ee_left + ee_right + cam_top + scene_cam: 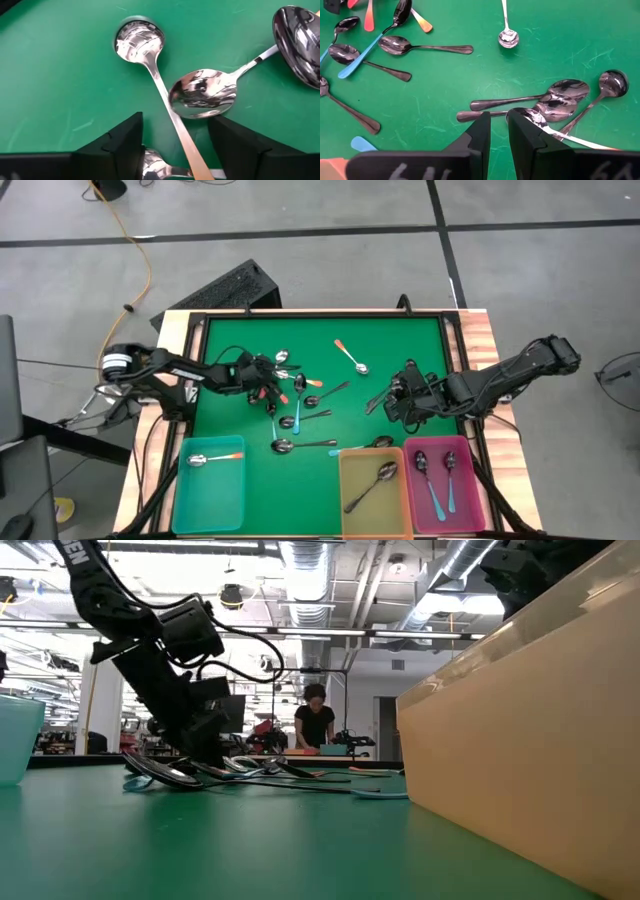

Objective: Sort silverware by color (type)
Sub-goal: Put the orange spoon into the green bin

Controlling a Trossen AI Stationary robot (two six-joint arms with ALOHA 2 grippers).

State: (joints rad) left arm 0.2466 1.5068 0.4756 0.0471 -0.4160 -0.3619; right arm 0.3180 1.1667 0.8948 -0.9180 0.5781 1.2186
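Many spoons lie scattered on the green mat (320, 340), with orange-red, light blue or dark handles. My left gripper (175, 150) is down at the left cluster (275, 380) and stands open. Its fingers (125, 145) flank the handle (187, 147) of an orange-handled spoon, whose bowl (140, 40) lies ahead on the mat; no touch shows. A second spoon's bowl (202, 92) lies beside that handle. My right gripper (499, 140) hovers over several dark spoons (555, 100) at the mat's right (400, 398), open by a narrow gap and holding nothing.
Along the near edge stand three bins. The teal bin (210, 480) holds an orange-handled spoon, the yellow bin (375, 505) a dark spoon, and the pink bin (470, 490) two blue-handled spoons. A person (315, 720) stands far behind the table.
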